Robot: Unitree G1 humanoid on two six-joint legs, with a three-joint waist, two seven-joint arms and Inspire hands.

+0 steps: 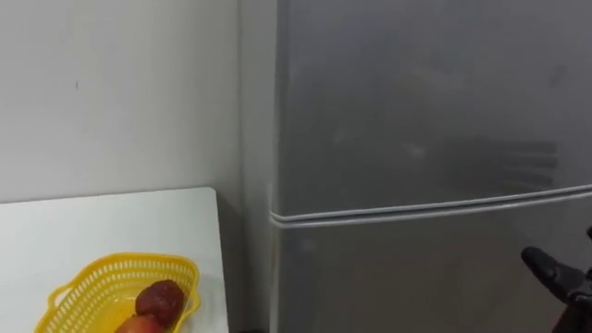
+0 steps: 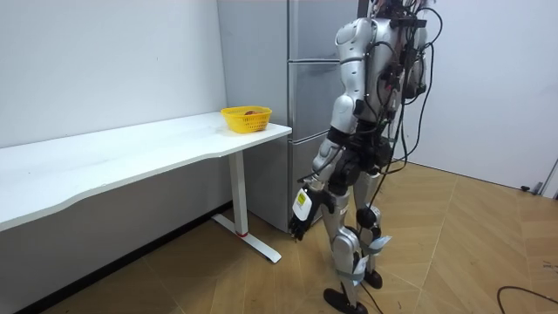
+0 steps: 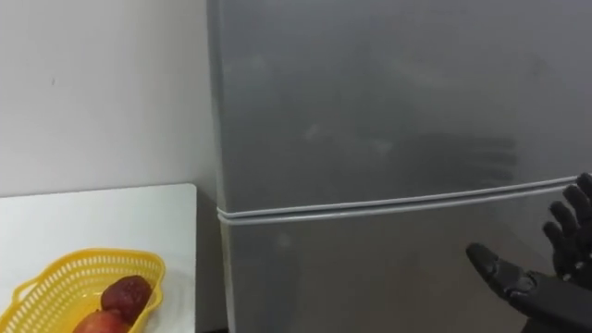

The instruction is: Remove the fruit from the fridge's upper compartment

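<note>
The robot stood close in front of a tall grey metal fridge (image 2: 307,52), facing it, with the end of a long white desk (image 2: 157,153) at its nine o'clock. The upper door (image 1: 416,102) was closed, and a pale seam (image 1: 425,208) separated it from the lower door (image 1: 407,277). What had to be taken out was therefore hidden behind the upper door and could not be seen. No handle was visible on the door front, so it could not be told which edge opens.

The right hand (image 3: 541,282) was raised at about four o'clock in the eye views, in front of the lower door and just under the seam. Its dark fingers (image 3: 566,222) were spread and quite straight, with the thumb pointing toward nine o'clock, and it held nothing. It appeared to be near the door but not clearly touching it. This open posture was probably a preparation for reaching up to the upper door, because the door must be opened first.

The left hand (image 2: 299,220) hung low beside the thigh in the room view, apparently idle; whether it was open could not be told.

A yellow plastic lattice basket (image 1: 102,277) stood on the desk corner at seven o'clock, beside the fridge, with a dark red round fruit (image 1: 159,301) in it. It was possibly placed there to receive the retrieved thing.
</note>
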